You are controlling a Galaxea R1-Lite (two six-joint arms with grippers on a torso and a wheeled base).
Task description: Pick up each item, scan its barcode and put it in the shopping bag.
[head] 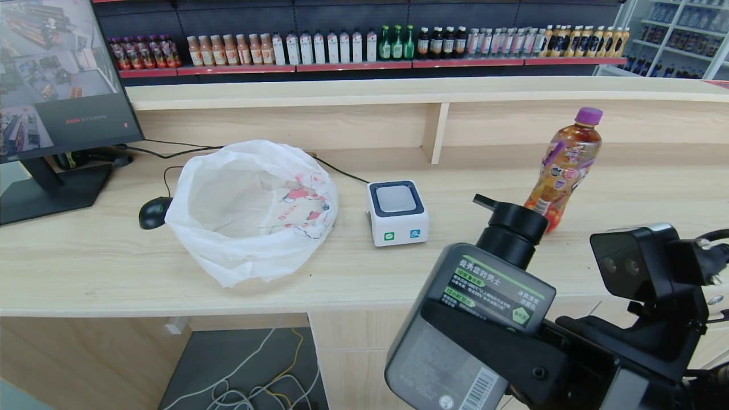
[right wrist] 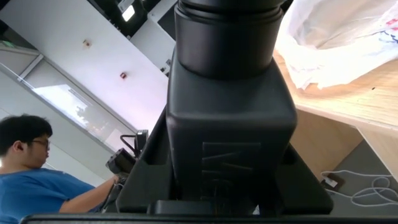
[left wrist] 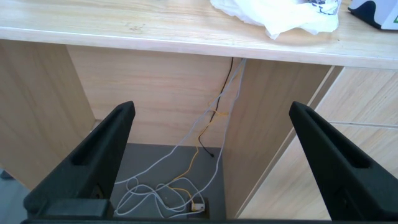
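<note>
Black pump bottle [head: 484, 307] sat pinched in our right gripper [head: 501, 353], its long axis pointing forward; the scanner [head: 397, 212] lay ahead-left. Our left gripper [left wrist: 211, 109] hung spread in front of the counter [left wrist: 155, 31].

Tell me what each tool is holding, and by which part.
The right tool grips the dark pump bottle across its body, below the pump neck. The left tool is open, holding nothing.
</note>
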